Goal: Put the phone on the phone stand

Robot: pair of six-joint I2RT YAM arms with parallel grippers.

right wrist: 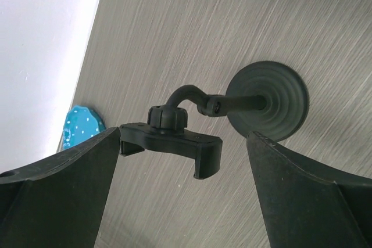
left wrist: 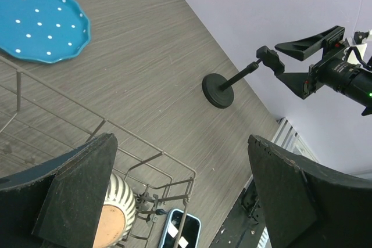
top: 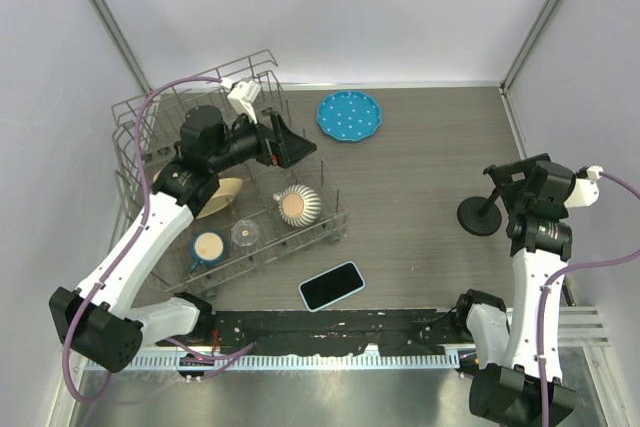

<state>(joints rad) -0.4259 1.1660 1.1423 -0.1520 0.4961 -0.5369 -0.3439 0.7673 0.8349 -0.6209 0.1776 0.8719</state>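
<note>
Grey desk [top: 420,207] | phone [top: 331,286] flat nr front edge, by rack [top: 240,237] | stand [top: 478,215] far R | L fingers [left wrist: 75,196] wide, empty | R fingers [right wrist: 58,201] wide, just beside stand top | risk: bump could tip stand

The rack [top: 190,78] occupies the left side of the table [top: 420,147] and holds a ribbed bowl [top: 297,205] at its right end, with a mug [top: 208,246] and a glass [top: 245,234] nearer its front edge. The phone [top: 331,286] lies flat on the table just before the rack's near right corner, well apart from the phone stand [top: 480,215], which stands at the right side. The plate [top: 349,116] lies toward the far edge, behind and to the right of the rack.
</note>
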